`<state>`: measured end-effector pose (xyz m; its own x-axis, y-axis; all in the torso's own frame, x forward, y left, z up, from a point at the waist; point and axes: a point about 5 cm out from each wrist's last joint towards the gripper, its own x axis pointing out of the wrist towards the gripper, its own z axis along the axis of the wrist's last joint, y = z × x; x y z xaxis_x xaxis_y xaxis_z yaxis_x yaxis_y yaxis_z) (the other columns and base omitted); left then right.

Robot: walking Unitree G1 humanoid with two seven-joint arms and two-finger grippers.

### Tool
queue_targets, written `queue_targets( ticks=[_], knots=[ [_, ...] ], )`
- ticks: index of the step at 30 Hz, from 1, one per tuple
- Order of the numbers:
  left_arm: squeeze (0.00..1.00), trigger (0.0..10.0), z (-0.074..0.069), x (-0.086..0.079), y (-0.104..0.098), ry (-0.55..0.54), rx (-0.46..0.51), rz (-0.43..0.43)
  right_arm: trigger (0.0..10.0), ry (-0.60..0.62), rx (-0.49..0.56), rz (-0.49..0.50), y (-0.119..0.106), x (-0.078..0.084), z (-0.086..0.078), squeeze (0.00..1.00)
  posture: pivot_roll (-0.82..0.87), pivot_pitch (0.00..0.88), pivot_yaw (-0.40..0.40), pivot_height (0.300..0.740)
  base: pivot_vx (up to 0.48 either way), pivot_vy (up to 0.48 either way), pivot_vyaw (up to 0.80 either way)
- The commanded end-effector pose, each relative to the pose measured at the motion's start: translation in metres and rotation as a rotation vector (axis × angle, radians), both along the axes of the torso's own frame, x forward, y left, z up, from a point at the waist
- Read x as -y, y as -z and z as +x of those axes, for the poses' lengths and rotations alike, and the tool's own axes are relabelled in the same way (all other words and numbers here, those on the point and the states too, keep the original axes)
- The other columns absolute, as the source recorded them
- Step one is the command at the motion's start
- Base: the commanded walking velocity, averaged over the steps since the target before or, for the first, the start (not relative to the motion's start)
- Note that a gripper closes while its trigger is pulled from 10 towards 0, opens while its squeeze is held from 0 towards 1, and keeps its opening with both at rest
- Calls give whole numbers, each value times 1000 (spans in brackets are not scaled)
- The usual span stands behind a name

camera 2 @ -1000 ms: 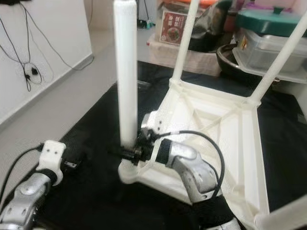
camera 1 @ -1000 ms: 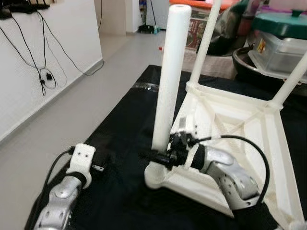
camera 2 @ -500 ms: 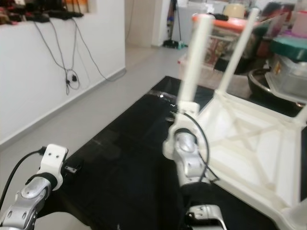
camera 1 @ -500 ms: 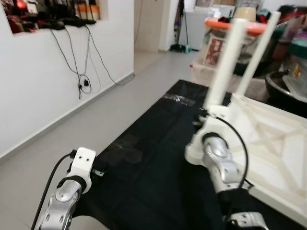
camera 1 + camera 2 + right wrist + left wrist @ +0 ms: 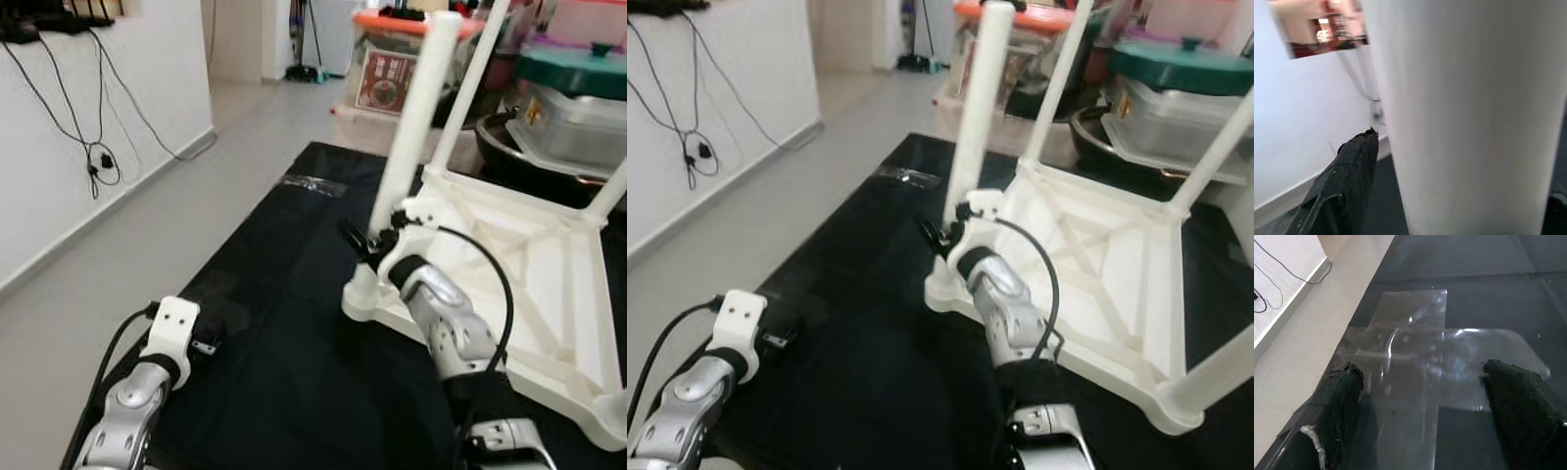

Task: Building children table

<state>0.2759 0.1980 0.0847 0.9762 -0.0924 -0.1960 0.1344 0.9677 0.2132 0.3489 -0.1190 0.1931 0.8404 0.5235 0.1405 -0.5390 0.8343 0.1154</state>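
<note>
A white children's table (image 5: 549,257) lies upside down on a black mat (image 5: 284,294), its legs pointing up. My right gripper (image 5: 366,245) is at the foot of the nearest table leg (image 5: 416,127), close to the table's corner. In the right wrist view that table leg (image 5: 1469,112) sits between the two black fingers (image 5: 1347,181), which stand open around it. My left gripper (image 5: 1420,377) hangs open low at the left, over a patch of clear tape (image 5: 1415,338) on the mat, holding nothing.
Behind the table stand storage boxes (image 5: 392,69), a teal-lidded container (image 5: 573,93) and a dark bowl (image 5: 509,137). A white wall with hanging cables (image 5: 93,147) runs along the left, with grey floor (image 5: 118,255) between it and the mat.
The head camera swung left and back again, so the scene is nearly where it was. My right gripper stays at the foot of the leg, its arm now reaching forward. The left arm has not moved.
</note>
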Motion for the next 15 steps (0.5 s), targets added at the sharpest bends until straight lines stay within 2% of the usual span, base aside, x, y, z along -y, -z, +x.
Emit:
queue_targets(
  ticks=[1, 2, 3, 4, 5, 8, 9, 10, 11, 12, 14, 15],
  knots=[
    [0, 10000, -4, -4, 7, -6, -38, 10, 10000, -149, 78, -30, -13, -20, -3, 0, 121, 0, -74, 740, 0, 0, 0],
    [0, 10000, -4, -6, 7, -6, -40, 16, 10000, -236, 96, -60, -14, -26, -5, 0, 119, 0, -76, 740, 0, 0, 0],
    [0, 10000, -4, -6, 7, -6, -40, 16, 10000, -236, 96, -60, -14, -26, -5, 0, 119, 0, -76, 740, 0, 0, 0],
    [0, 10000, -3, -6, 8, -6, -42, 19, 10000, -334, 104, -73, -13, -31, -8, 0, 119, 0, -75, 740, 0, 0, 0],
    [0, 10000, -2, -4, 6, -4, -38, 17, 6941, -495, 98, -83, -10, -38, -21, 0, 123, 0, -75, 740, 0, 0, 0],
    [0, 10000, -2, -4, 6, -4, -38, 17, 6941, -495, 98, -83, -10, -38, -21, 0, 123, 0, -75, 740, 0, 0, 0],
    [0, 10000, -1, -3, 5, -2, -34, 15, 6941, -612, 93, -81, -7, -42, -31, 0, 125, 0, -75, 740, 0, 0, 0],
    [0, 10000, -2, -1, 6, 3, -37, 15, 4157, -777, 96, -101, 0, -43, -51, 0, 129, 0, -79, 740, 0, 0, 0],
    [0, 10000, -2, -1, 6, 3, -37, 15, 4157, -777, 96, -101, 0, -43, -51, 0, 129, 0, -79, 740, 0, 0, 0],
    [0, 10000, -3, -1, 7, 3, -42, 19, 3804, -883, 84, -112, 6, -44, -66, 0, 129, 0, -79, 740, 0, 0, 0],
    [0, 10000, -3, -1, 7, 3, -42, 19, 3804, -883, 84, -112, 6, -44, -66, 0, 129, 0, -79, 740, 0, 0, 0],
    [0, 10000, -4, -2, 7, 1, -44, 13, 3569, -962, 76, -122, 10, -41, -81, 0, 129, 0, -75, 740, 0, 0, 0]
  ],
)
